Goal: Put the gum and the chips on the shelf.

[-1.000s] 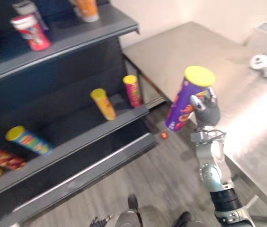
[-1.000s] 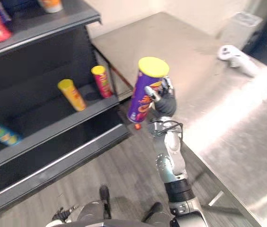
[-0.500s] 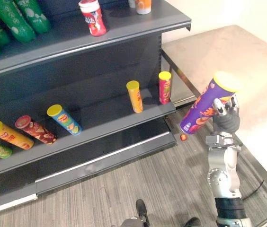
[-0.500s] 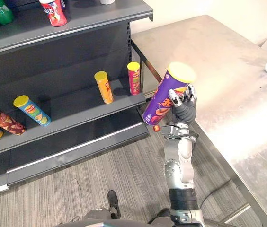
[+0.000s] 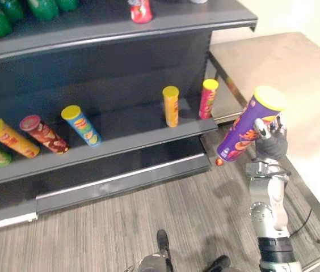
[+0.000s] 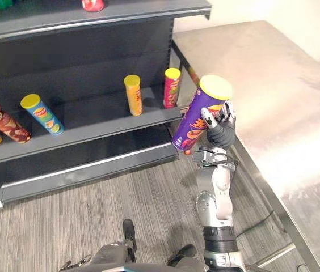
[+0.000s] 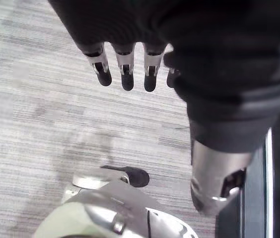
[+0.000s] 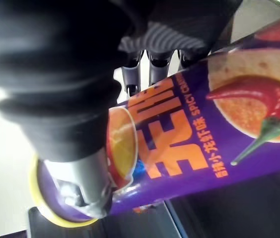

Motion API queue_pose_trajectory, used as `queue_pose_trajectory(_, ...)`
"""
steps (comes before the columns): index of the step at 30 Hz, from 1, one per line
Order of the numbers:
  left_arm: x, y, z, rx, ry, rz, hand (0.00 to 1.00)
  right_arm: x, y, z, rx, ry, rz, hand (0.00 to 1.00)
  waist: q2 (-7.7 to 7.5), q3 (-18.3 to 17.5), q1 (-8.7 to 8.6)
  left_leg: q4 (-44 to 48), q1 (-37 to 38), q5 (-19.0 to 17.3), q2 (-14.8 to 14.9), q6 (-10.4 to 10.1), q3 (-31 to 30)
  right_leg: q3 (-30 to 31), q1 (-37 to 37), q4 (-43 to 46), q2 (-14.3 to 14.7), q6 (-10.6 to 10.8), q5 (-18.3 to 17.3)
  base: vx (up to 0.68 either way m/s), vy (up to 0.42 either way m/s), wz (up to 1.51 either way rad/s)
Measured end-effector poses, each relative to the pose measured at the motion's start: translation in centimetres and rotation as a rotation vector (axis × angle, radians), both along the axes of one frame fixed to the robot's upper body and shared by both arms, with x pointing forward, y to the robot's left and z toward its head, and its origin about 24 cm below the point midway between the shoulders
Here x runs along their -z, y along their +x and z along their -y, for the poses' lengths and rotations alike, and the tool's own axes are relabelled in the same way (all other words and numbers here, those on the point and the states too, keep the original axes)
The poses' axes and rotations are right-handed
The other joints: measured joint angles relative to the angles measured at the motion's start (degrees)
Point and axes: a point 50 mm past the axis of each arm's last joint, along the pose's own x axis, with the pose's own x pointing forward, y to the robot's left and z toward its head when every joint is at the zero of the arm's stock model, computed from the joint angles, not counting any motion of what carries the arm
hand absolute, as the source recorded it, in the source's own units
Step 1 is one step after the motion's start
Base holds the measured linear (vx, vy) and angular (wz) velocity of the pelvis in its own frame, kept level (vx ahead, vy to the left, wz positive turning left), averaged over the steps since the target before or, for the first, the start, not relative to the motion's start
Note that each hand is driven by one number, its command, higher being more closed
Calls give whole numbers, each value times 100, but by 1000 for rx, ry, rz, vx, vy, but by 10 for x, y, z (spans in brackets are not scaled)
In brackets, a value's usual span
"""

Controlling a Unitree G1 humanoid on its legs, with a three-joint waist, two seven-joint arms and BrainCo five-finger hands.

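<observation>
R hand (image 5: pixel 269 139) is curled round the purple chips can (image 5: pixel 245 129), held tilted in the air betw. the steel surface (image 5: pixel 302 73) and the shelf (image 5: pixel 120 146). To do it well, I'd judge: swing toward the free board left of the yellow can (image 5: pixel 171 106), stand it upright, base first, and keep off the pink can (image 5: pixel 207 99).

R wrist view gives the grip close up, w/ fingers and thumb on opposite sides; eye views give the gap to the shelf. L wrist view: L hand (image 7: pixel 125 69) relaxed, fingers straight, holding nothing.

Small red-orange thing (image 5: pixel 219 162) on the floor (image 5: pixel 148 226) — maybe the gum, too small to tell.
</observation>
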Motion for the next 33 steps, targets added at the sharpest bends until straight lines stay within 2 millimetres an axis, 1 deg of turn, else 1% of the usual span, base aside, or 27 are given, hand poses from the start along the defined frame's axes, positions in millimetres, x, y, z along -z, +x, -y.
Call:
queue_pose_trajectory(1, 0, 0, 0, 2, -2, 0, 0, 0, 0, -1, -4, -3, -1, 100, 2, 1, -2, 25, -11, -41, -25, 30, -31, -5, 4, 140, -48, -1, 1, 111, 55, 50)
queue_pose_trajectory(2, 0, 0, 1, 2, -4, 0, 0, 0, 1, -2, -12, -7, -6, 100, 34, 5, -6, 89, 7, -99, -52, 75, -165, 36, -3, 558, -232, -30, 21, 154, 126, 59)
queue_pose_trajectory(3, 1, -1, 1, 3, -4, -4, 0, 1, 1, -4, -20, -15, -8, 100, 44, 10, -10, 190, 39, -185, -56, 114, -321, 271, -35, 1063, -411, -194, 102, 132, 116, 60)
queue_pose_trajectory(4, 1, -2, 1, 10, -2, -8, 0, 0, 2, -4, -23, -17, -6, 100, 34, 14, -5, 244, 62, -219, -67, 121, -403, 572, -121, 1332, -464, -482, 134, 189, 171, 70)
queue_pose_trajectory(5, 0, -1, 1, 34, 2, -8, 0, -3, 3, -6, -25, -26, 7, 100, 69, 64, -40, 347, 108, -318, -51, 200, -700, 1880, -550, 2017, -429, -798, -15, 125, 94, 76)
queue_pose_trajectory(6, 0, 0, -1, 51, 7, -11, 0, -4, 3, -8, -27, -41, 13, 100, 67, 64, -76, 350, 116, -329, -31, 200, -943, 2657, -668, 1966, -86, -536, -413, 173, 100, 87)
queue_pose_trajectory(8, 0, 1, -2, 56, 10, -10, 0, -4, 3, -9, -34, -53, 19, 100, 17, 67, -85, 347, 140, -330, -80, 200, -1262, 3471, -804, 1668, 381, -459, -757, 132, 8, 97)
queue_pose_trajectory(9, 0, 2, -1, 58, 6, -11, 0, -4, 3, -10, -37, -52, 19, 100, -11, 83, -87, 345, 176, -334, -184, 206, -1468, 3678, -874, 1461, 523, -420, -778, 126, -12, 99)
queue_pose_trajectory(10, 0, 3, -1, 60, 7, -10, 0, -4, 3, -10, -39, -52, 19, 100, -13, 99, -91, 346, 194, -334, -248, 206, -1587, 3824, -935, 1368, 591, -412, -774, 129, -39, 105)
queue_pose_trajectory(11, 0, 6, 0, 68, 6, -6, 0, -4, 2, -10, -36, -51, 18, 100, -3, 135, -111, 350, 226, -334, -351, 206, -1807, 4214, -1057, 1203, 731, -339, -728, 118, -67, 117)
queue_pose_trajectory(12, 0, 10, 0, 77, 6, 1, 0, -4, 2, -9, -35, -51, 18, 100, -28, 154, -187, 356, 230, -340, -457, 196, -2041, 4613, -1103, 981, 836, -216, -650, 115, -84, 126)
queue_pose_trajectory(13, -1, 10, -1, 82, 9, 1, 0, -4, 1, -9, -35, -50, 21, 100, -34, 187, -225, 356, 250, -340, -502, 188, -2076, 4790, -1109, 876, 854, -135, -598, 114, -117, 137)
queue_pose_trajectory(14, -1, 10, -4, 84, 14, -1, 0, -4, -2, -8, -29, -47, 26, 100, -118, 189, -259, 359, 285, -335, -662, 163, -2224, 4985, -1109, 754, 777, -26, -524, 144, -162, 124)
queue_pose_trajectory(15, -2, 8, -8, 85, 24, -8, 0, -5, -6, -9, -30, -46, 33, 100, -260, 175, -259, 349, 327, -352, -843, 131, -2297, 4991, -1094, 667, 606, -5, -508, 180, -237, 113)
queue_pose_trajectory(16, -1, 7, -10, 83, 25, -16, 0, -7, -6, -8, -32, -50, 40, 100, -258, 189, -266, 359, 321, -362, -860, 110, -2346, 4980, -1089, 689, 579, 139, -549, 156, -219, 69)
queue_pose_trajectory(17, 0, 2, -7, 79, 18, -27, 0, -8, -7, -9, -37, -50, 48, 100, -145, 156, -246, 330, 278, -378, -713, -20, -2322, 4861, -1090, 607, 687, 67, -590, 133, -217, 37)
queue_pose_trajectory(18, 1, -1, -5, 74, 10, -37, 0, -10, -8, -12, -49, -51, 60, 100, -65, 153, -253, 292, 169, -337, -562, -132, -2368, 4742, -1100, 466, 833, 7, -564, 117, -203, 21)
queue_pose_trajectory(19, 1, -3, -4, 69, 7, -41, 0, -10, -8, -14, -58, -54, 61, 100, -52, 155, -256, 233, 134, -303, -480, -194, -2390, 4675, -1109, 398, 908, -40, -540, 144, -260, 25)
queue_pose_trajectory(20, 1, -3, -5, 58, 7, -41, 0, -9, -9, -16, -72, -58, 59, 100, -50, 155, -305, 100, 81, -210, -335, -348, -2527, 4480, -1103, 292, 1039, -105, -507, 120, -227, 29)
queue_pose_trajectory(21, 1, -1, -5, 56, 8, -38, 0, -8, -9, -16, -73, -58, 57, 100, -50, 156, -345, 18, 59, -169, -275, -398, -2615, 4374, -1104, 261, 1096, -136, -505, 162, -277, 67)
queue_pose_trajectory(22, 0, 6, -6, 58, 10, -19, 0, -4, -11, -14, -68, -58, 42, 100, -37, 163, -374, -163, 24, -33, -121, -503, -2821, 4070, -1103, 273, 1199, -261, -555, 141, -221, 62)
queue_pose_trajectory(24, 0, 9, -5, 60, 10, -13, 0, -2, -11, -14, -68, -60, 34, 100, -31, 167, -378, -202, -3, 28, -59, -518, -2788, 3895, -1090, 307, 1224, -337, -608, 130, -164, 58)
queue_pose_trajectory(25, -1, 16, -4, 66, 9, -1, 0, -2, -11, -14, -67, -60, 33, 100, 31, 186, -405, -184, -110, 99, -12, -503, -2356, 3672, -1067, 329, 1218, -381, -661, 97, -89, 54)
queue_pose_trajectory(27, -1, 22, -2, 72, 7, 12, 0, -2, -11, -14, -70, -63, 32, 100, 84, 218, -396, -179, -153, 136, 24, -457, -1998, 3563, -1041, 329, 1211, -383, -663, 55, -29, 36)
queue_pose_trajectory(31, -1, 24, 0, 103, 24, 8, 0, -3, -10, -26, -119, -72, 35, 100, 143, 253, -373, -212, -179, 149, -44, -452, -1935, 3561, -1027, 278, 1165, -350, -705, 33, 16, 9)
queue_pose_trajectory(33, -2, 26, 1, 114, 32, 8, 0, -4, -3, -37, -156, -84, 34, 100, 192, 283, -372, -235, -185, 100, -66, -499, -1902, 3578, -1030, 264, 1140, -347, -703, 0, 0, 0)
